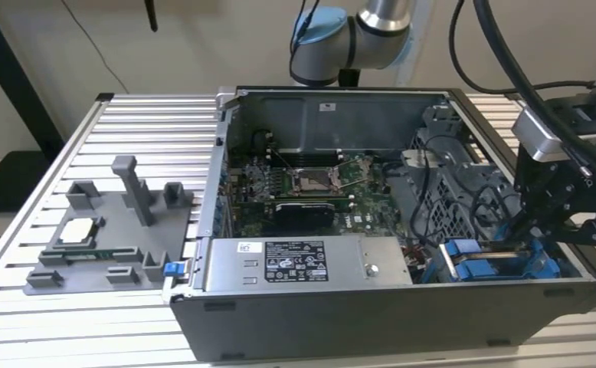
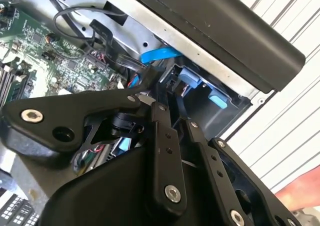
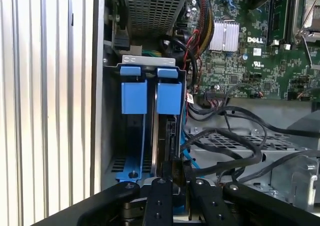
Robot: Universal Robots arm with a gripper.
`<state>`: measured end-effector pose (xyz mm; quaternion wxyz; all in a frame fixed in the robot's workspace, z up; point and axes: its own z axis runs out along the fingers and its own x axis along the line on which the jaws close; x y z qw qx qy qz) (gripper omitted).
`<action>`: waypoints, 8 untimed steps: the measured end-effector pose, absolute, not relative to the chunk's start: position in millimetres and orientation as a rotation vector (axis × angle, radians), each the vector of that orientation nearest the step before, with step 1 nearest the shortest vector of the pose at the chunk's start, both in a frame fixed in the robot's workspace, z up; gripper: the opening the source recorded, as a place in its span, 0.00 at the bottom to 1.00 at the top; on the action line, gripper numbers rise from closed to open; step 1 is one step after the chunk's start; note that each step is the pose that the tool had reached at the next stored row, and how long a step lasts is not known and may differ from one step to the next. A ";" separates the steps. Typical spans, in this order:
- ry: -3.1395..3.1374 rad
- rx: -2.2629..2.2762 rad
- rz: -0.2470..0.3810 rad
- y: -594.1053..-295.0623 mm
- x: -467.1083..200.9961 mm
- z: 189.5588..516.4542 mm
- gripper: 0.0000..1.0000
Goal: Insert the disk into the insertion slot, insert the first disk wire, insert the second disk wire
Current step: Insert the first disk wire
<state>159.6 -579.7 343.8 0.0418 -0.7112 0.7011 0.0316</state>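
1. One slatted metal table (image 1: 124,123) carries everything. Its flat top gives a steady base.
2. One computer case (image 1: 380,322) lies on its side with the cover off, probably so that the arm can reach in from above.
3. One robot arm (image 1: 380,23) bends down to the corner of the case at the exterior view's right.
4. One green circuit board (image 1: 309,180) lies at the bottom of the case, beside the work and not touched.
5. The insertion slot (image 3: 149,60) is the grey bay in that corner. It has two places side by side.
6. One gripper (image 3: 176,181) stands at the open end of the slot, in line with the rails.
7. One disk (image 3: 167,136) stands on its edge in one place. The other place is free.
8. The two fingers (image 3: 159,201) are close together and, in my judgement, clamped on a disk wire's plug at the disk's near end.
9. Two blue tabs (image 3: 134,97) mark the places.
10. Several black cables (image 3: 225,136) lie just beside the slot. I cannot count them surely.
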 end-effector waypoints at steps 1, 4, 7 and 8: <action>2.149 -2.173 0.097 -579.8 159.6 343.2 0.00; 2.160 -2.163 0.097 -579.7 159.6 341.6 0.00; 2.171 -2.151 0.096 -579.8 159.6 340.2 0.00; 2.175 -2.147 0.096 -579.7 159.6 339.8 0.00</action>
